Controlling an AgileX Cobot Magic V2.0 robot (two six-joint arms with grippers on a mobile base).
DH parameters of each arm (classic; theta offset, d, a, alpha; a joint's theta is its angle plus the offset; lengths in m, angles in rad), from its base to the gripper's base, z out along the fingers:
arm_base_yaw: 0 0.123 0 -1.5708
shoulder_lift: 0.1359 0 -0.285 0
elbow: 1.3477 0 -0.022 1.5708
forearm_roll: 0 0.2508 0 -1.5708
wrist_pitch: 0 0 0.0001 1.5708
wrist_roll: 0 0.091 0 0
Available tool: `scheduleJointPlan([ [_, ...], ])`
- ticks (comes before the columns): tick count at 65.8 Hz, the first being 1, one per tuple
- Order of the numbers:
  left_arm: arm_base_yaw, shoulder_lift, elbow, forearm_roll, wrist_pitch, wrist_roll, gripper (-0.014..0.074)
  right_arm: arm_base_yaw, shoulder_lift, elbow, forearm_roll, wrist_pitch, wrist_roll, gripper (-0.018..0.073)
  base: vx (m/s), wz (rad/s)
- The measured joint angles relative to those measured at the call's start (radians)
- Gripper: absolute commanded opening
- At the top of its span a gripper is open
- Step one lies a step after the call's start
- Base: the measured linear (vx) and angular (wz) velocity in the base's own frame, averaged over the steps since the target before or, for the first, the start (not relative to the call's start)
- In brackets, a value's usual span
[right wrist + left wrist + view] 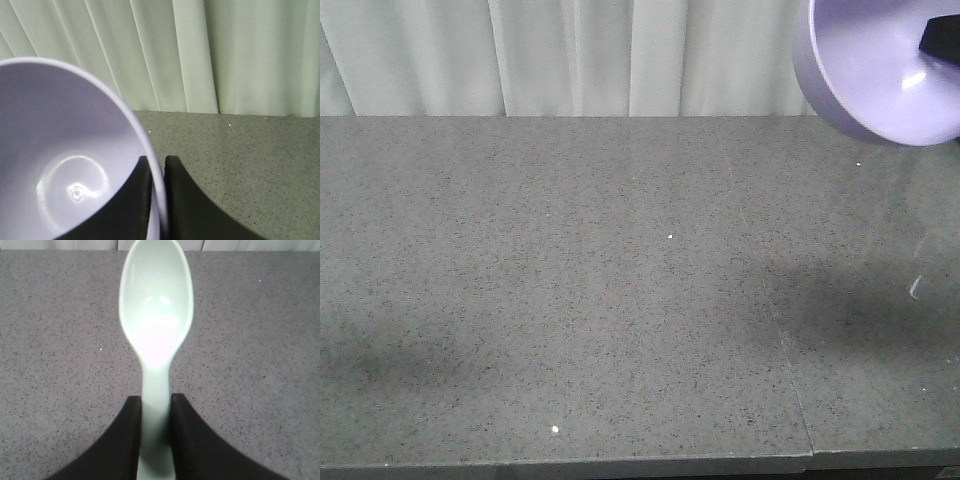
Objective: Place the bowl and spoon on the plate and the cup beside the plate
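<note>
Exterior front view. Grey speckled tabletop (pixel 570 300) fills most of the frame. A pale pleated curtain (pixel 570 55) hangs along its far edge at 12 o'clock. The lavender bowl (pixel 880 70) sits at 1–2 o'clock in the frame. It is off the tabletop, tipped on its side with its opening facing the camera, and cut by the top and right edges. A thin seam (pixel 790 370) runs through the tabletop toward 5 o'clock. Soft shadows lie at 3 and at 8 o'clock.

Left wrist view. Left end effector (pixel 156 402) is clenched on the spoon (pixel 156 305). Its two black fingers (pixel 125 435) press the handle from either side. The spoon's oval head points to 12 o'clock with the hollow side facing the camera. It is held above the tabletop, apart from it. A strip of curtain shows at the top edge.

Right wrist view. Right end effector (pixel 155 162) is grasping the bowl by its rim, with one finger inside the wall and the other outside. The bowl fills the 7–10 o'clock part of the frame, its inside visible down to the base. Curtain is at 12 o'clock and tabletop at 3–5 o'clock.
</note>
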Motion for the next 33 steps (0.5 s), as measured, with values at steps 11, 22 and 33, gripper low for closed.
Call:
scheduleJointPlan([
  [11, 0.000, 0.000, 0.000, 0.000, 0.000, 0.000, -0.0006, 0.000, 0.000, 0.000, 0.000, 0.000, 0.000, -0.0010, 0.00, 0.00],
  [22, 0.000, 0.000, 0.000, 0.000, 0.000, 0.000, -0.0006, 0.000, 0.000, 0.000, 0.000, 0.000, 0.000, -0.0010, 0.00, 0.00],
  [33, 0.000, 0.000, 0.000, 0.000, 0.000, 0.000, -0.0006, 0.000, 0.000, 0.000, 0.000, 0.000, 0.000, -0.0010, 0.00, 0.00],
])
